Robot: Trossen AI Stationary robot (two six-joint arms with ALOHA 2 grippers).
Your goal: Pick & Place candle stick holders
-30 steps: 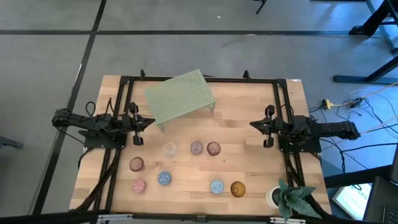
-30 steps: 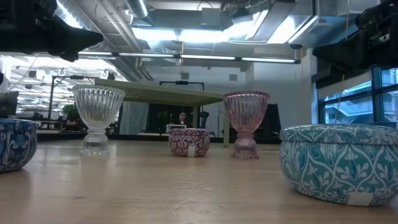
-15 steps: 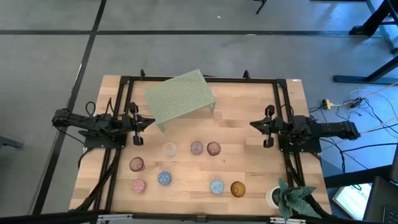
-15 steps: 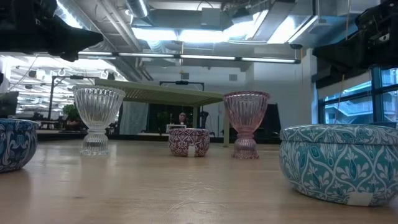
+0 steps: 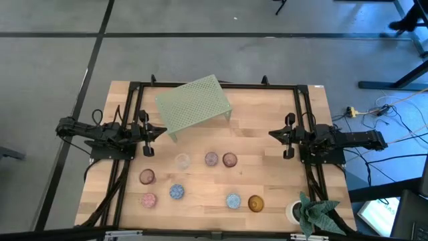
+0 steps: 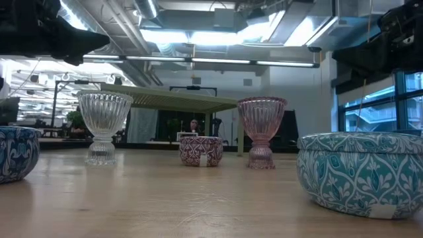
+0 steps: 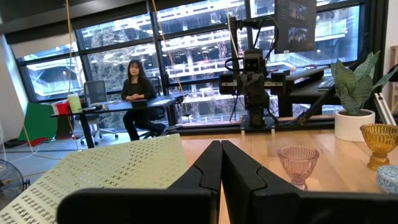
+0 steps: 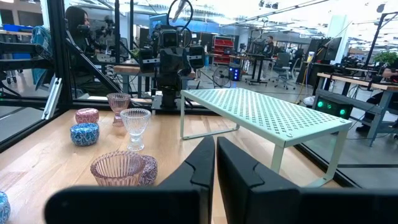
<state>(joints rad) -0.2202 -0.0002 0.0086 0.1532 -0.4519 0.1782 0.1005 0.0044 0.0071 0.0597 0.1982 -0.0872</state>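
Glass candle stick holders [image 5: 211,159] stand scattered on the table's near half, untouched; nothing is picked yet. Left gripper [image 5: 164,130] waits at the left edge, fingers together; right gripper [image 5: 271,134] likewise opposite, so either must open and descend over a cup.

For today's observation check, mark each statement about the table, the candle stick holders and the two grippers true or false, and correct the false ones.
1. The left gripper holds a holder. False: it is shut on nothing, at the table's left edge.
2. The green rack stands on the table with no holder on top. True.
3. The amber holder sits beside the potted plant. True.
4. The clear stemmed holder lies on its side. False: it stands upright.
5. The right gripper is over the holders. False: it waits shut at the right edge.
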